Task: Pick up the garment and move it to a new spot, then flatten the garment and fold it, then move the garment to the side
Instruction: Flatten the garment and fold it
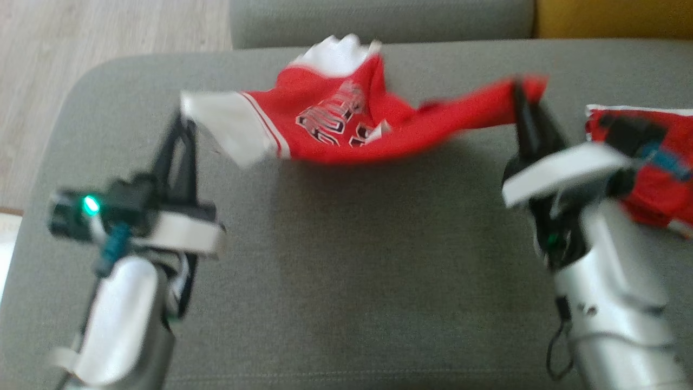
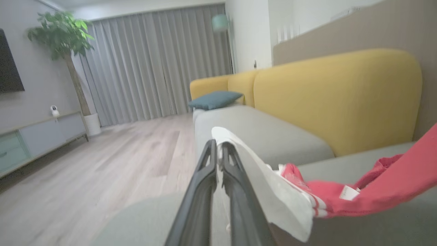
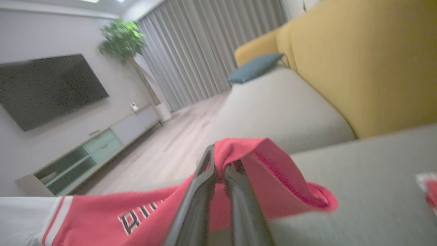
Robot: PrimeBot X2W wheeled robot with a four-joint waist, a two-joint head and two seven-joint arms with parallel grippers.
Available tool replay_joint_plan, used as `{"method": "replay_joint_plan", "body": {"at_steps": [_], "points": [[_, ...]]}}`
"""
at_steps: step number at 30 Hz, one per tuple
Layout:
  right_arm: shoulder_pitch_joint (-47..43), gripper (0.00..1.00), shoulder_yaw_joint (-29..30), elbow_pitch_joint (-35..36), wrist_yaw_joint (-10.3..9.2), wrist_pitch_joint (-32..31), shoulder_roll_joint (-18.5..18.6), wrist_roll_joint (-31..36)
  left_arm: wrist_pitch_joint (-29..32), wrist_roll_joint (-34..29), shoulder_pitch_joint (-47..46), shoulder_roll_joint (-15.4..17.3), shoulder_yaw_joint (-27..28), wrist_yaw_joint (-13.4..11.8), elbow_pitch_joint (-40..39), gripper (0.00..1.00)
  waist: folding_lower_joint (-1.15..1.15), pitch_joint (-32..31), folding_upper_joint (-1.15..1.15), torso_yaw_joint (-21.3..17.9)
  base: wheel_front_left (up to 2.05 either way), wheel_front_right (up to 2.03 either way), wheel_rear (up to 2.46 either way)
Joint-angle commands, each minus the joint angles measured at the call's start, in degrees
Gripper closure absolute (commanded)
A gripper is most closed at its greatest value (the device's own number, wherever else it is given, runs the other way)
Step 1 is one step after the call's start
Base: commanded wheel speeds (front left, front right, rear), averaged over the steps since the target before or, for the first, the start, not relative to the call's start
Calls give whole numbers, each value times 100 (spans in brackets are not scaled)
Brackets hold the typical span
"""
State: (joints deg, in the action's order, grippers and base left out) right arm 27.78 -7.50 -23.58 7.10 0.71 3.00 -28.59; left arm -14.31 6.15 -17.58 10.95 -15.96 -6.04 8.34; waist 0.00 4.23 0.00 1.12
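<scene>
Garment (image 1: pixel 346 127), red with white sleeves, hung stretched across the upper middle of my head view above the grey sofa seat (image 1: pixel 346 281). I had the left jaws pinched closed on its white sleeve at upper left, the right jaws likewise on its red edge at upper right.

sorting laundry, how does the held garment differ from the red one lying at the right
The held garment hangs stretched between the left gripper and right gripper; the other garment lies on the cushion. The held one has white sleeves; the other shows a white edge. Both are red.
</scene>
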Motion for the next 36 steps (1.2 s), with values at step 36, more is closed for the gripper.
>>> {"method": "replay_joint_plan", "body": {"at_steps": [36], "points": [[2884, 100, 926, 887, 39, -1977, -12, 446, 1094, 214, -4454, 1031, 533, 955, 444, 100, 0, 981, 0, -45, 0, 0, 0]]}}
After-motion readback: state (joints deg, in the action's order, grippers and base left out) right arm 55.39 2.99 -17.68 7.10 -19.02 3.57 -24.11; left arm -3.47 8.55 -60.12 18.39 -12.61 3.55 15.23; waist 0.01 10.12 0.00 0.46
